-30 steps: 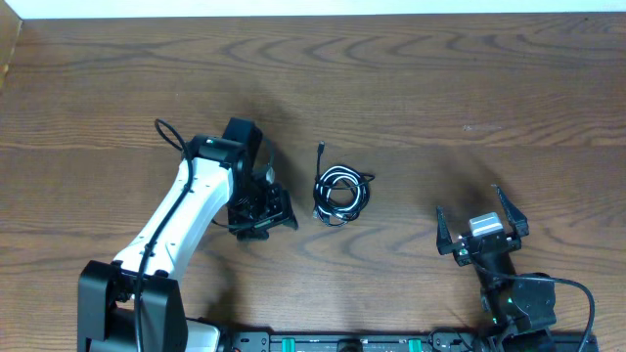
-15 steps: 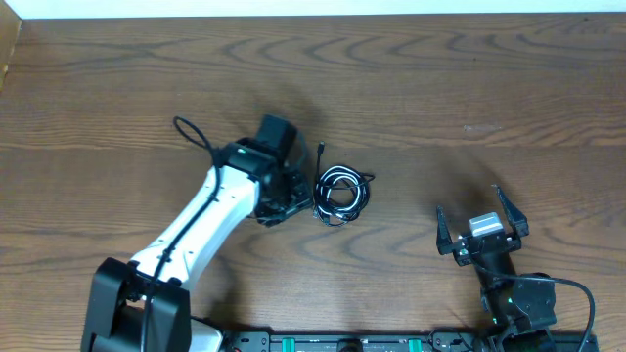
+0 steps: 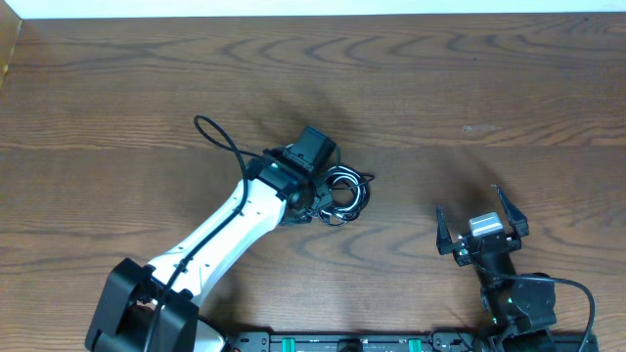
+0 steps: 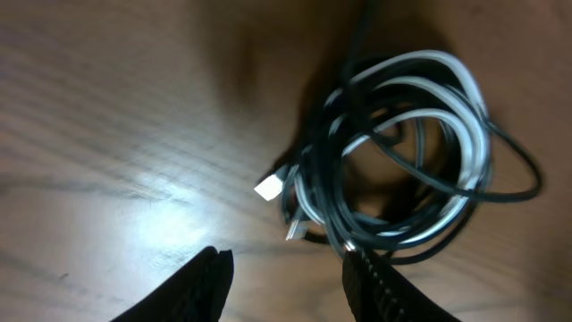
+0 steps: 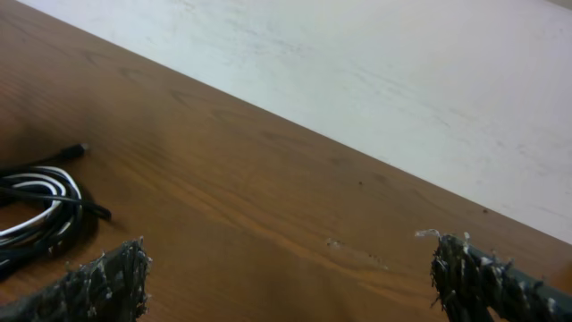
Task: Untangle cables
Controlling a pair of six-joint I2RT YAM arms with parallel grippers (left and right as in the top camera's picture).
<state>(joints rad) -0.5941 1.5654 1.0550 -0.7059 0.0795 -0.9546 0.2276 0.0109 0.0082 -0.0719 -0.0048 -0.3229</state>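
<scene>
My left claw (image 4: 288, 284) stands partly open, its two dark ribbed fingers (image 4: 207, 284) apart with only bare wood between them; it holds nothing; one finger sits just beside the near edge of the coil, and I cannot tell whether it touches. Just ahead lies the tangled bundle of thin black and white cables (image 4: 407, 148), looped into a rough ring flat on the brown wooden desk (image 4: 98, 107); a small flat white plug end (image 4: 266, 187) and a silvery plug end (image 4: 295, 231) poke out of the ring on the side nearest my fingers. I judge the cables light, limp and a little springy; they should slide on the smooth wood and drag their neighbours along rather than part cleanly; far thinner than my fingers, they call for a narrow pinch. The best hold, I think, is a loose strand just behind a plug end, or the lone black loop bulging out of the ring's far side, not the thick of the ring. My right claw (image 5: 290, 273) is spread wide and empty, well apart from the bundle.
</scene>
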